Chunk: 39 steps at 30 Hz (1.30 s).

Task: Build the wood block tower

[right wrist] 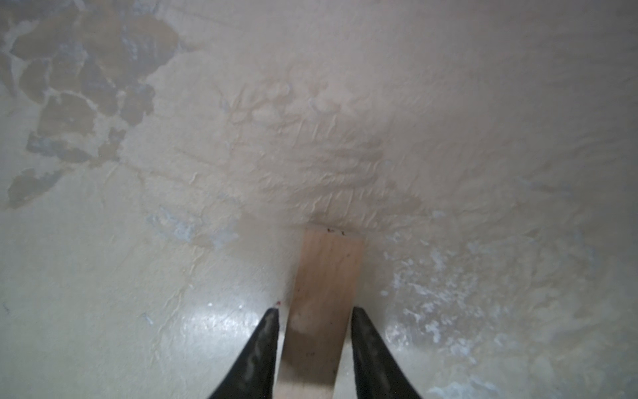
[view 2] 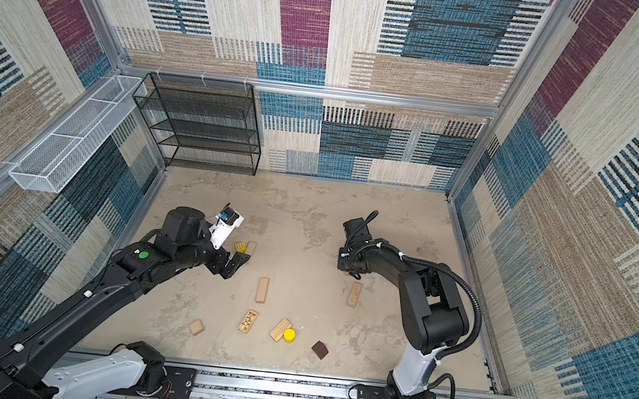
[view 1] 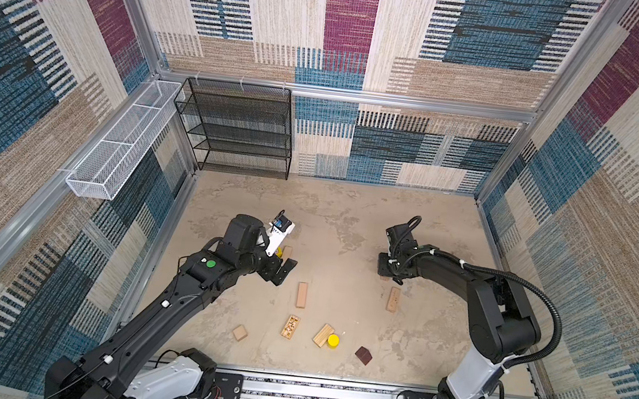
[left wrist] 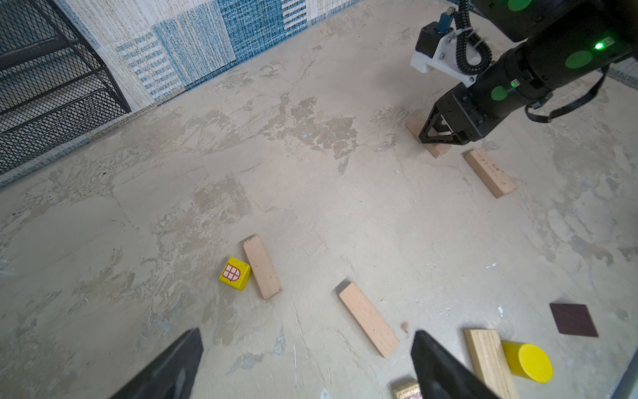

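Note:
No wood block tower is in view; the wood blocks lie apart on the floor. My right gripper point(right wrist: 314, 309) is low over a plain plank point(right wrist: 328, 269), its fingers close on either side, with a sliver of floor beside one tip. A printed plank point(view 1: 393, 299) lies just nearer. My left gripper point(left wrist: 307, 333) hangs open and empty above a yellow cube point(left wrist: 235, 273), which touches a plank point(left wrist: 262, 266). Another plank point(view 1: 301, 294) lies mid-floor. Near the front are a tan cube point(view 1: 240, 332), a patterned plank point(view 1: 289, 326), a striped plank point(view 1: 323, 335), a yellow cylinder point(view 1: 333, 340) and a dark brown block point(view 1: 363, 355).
A black mesh shelf point(view 1: 241, 127) stands at the back left corner. A white wire basket point(view 1: 124, 141) hangs on the left wall. Patterned walls close in the floor on three sides, and the arms' rail point(view 1: 325, 394) runs along the front.

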{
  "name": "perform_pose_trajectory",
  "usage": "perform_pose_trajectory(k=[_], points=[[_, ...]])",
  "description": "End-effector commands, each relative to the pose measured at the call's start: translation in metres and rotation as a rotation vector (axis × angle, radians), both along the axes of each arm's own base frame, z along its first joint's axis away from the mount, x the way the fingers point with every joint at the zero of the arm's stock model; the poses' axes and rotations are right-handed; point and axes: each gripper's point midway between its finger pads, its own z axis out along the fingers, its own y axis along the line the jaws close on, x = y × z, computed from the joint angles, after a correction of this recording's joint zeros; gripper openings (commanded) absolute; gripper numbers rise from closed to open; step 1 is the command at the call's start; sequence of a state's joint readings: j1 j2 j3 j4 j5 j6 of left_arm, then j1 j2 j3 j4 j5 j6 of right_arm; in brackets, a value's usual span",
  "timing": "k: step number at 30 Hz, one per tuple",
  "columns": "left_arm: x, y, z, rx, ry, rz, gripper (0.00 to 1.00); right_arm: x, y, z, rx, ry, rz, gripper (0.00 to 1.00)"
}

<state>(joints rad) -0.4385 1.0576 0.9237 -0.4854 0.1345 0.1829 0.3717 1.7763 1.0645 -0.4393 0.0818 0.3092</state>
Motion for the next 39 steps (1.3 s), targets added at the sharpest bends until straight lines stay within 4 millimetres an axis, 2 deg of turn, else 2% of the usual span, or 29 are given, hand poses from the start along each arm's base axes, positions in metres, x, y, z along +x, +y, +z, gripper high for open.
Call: perform_pose_trajectory(k=[1, 5, 6, 9, 12, 15, 17, 19, 25, 29, 31, 34, 39], points=[[0.001, -0.001, -0.002, -0.010, 0.015, 0.010, 0.99, 0.001, -0.001, -0.001, -0.015, 0.002, 0.003, 0.33], [0.000, -0.001, -0.003, -0.011, 0.022, 0.007, 0.99, 0.000, -0.002, -0.005, -0.041, 0.014, 0.012, 0.32], [0.000, -0.001, -0.004, -0.009, 0.023, 0.008, 0.99, 0.001, -0.003, -0.005, -0.046, 0.015, 0.015, 0.26], [0.001, 0.000, -0.004, -0.006, 0.021, 0.010, 0.99, 0.002, -0.002, -0.004, -0.057, 0.017, 0.023, 0.16], [0.001, -0.001, -0.005, -0.006, 0.025, 0.011, 0.99, 0.005, 0.002, 0.001, -0.052, 0.019, 0.037, 0.12], [0.001, -0.002, -0.004, -0.010, 0.027, 0.006, 0.99, 0.012, 0.017, 0.016, -0.042, -0.012, 0.107, 0.03], [0.000, -0.002, -0.003, -0.013, 0.025, 0.002, 0.99, 0.020, 0.034, 0.030, -0.028, -0.048, 0.199, 0.00], [-0.001, -0.003, -0.001, -0.017, 0.021, -0.005, 0.99, 0.032, 0.053, 0.046, -0.020, -0.098, 0.304, 0.00], [-0.003, -0.004, 0.001, -0.019, 0.009, -0.021, 0.99, 0.069, 0.092, 0.089, -0.028, -0.245, 0.588, 0.00], [-0.003, -0.006, 0.000, -0.024, 0.008, -0.034, 0.99, 0.080, 0.110, 0.105, -0.080, -0.352, 0.810, 0.00], [-0.004, -0.007, -0.002, -0.028, 0.013, -0.040, 0.99, 0.080, 0.117, 0.106, -0.113, -0.387, 0.937, 0.00], [-0.003, -0.010, -0.004, -0.030, 0.021, -0.049, 0.99, 0.074, 0.124, 0.096, -0.163, -0.415, 1.131, 0.00], [-0.001, -0.013, -0.005, -0.035, 0.036, -0.059, 0.99, 0.081, 0.121, 0.078, -0.292, -0.432, 1.296, 0.00]])
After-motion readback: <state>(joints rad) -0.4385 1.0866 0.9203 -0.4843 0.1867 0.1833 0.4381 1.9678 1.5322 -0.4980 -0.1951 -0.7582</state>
